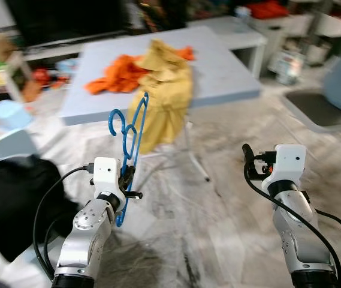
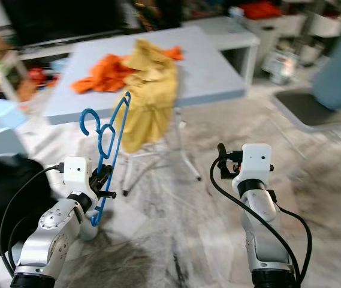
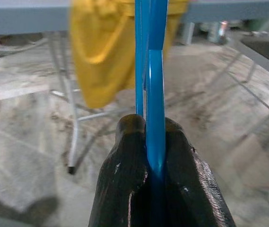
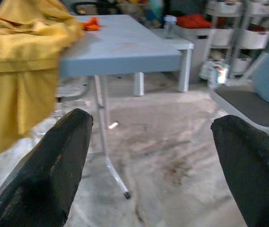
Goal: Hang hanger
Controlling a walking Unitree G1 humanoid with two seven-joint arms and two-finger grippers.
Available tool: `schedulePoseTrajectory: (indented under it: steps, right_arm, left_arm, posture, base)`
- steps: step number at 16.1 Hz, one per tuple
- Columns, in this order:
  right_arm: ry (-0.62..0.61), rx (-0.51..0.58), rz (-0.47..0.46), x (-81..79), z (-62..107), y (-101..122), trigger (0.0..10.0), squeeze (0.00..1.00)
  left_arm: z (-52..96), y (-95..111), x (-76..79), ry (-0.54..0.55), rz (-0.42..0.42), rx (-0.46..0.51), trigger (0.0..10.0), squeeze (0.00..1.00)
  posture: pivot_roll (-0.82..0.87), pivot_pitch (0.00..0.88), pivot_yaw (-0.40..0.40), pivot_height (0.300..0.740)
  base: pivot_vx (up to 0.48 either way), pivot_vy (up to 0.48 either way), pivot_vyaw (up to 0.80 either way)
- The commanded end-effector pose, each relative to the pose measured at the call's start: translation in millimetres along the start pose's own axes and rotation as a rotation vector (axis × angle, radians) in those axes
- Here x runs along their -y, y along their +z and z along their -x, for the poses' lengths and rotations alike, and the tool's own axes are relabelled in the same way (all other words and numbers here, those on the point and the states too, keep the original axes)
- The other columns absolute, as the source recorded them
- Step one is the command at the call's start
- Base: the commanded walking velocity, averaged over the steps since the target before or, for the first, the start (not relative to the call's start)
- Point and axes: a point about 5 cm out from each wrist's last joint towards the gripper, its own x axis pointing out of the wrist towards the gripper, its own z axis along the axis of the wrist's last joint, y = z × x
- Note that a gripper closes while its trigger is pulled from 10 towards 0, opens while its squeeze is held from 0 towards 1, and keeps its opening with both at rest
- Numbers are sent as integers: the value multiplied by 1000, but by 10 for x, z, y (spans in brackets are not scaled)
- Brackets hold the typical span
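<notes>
Hanger [image 1: 129,141], blue, stands upright at centre left, pinched near its lower end by the left claw [image 3: 155,161]; its bottom tip sticks out below the claw. Right claw [image 4: 153,161], lower right, gapes wide, holding nothing. Blurred behind, a yellow garment [image 1: 167,90] droops over the desk [image 1: 230,78] edge.

Ahead stands the desk [image 1: 230,72]; two garments [image 1: 164,78] lie on it, one draping over its near edge.
</notes>
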Motion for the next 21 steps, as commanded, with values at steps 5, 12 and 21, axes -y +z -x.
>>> schedulePoseTrajectory:
  steps: [5,12,21]
  right_arm:
    - [3,10,0,-14,1,53,10000,0]
    - [-10,17,3,19,-6,68,10000,0]
    - [-11,26,-9,36,-38,111,10000,0]
  left_arm:
    - [-18,65,-5,-10,-17,7,10000,0]
    - [-49,78,12,-19,-8,6,10000,0]
    - [-75,82,81,-91,-4,7,10000,0]
  posture:
    - [-135,0,82,740]
    - [-142,0,85,740]
    - [-147,0,82,740]
  base:
    - [0,217,-781]
    - [0,369,-335]
    - [0,480,0]
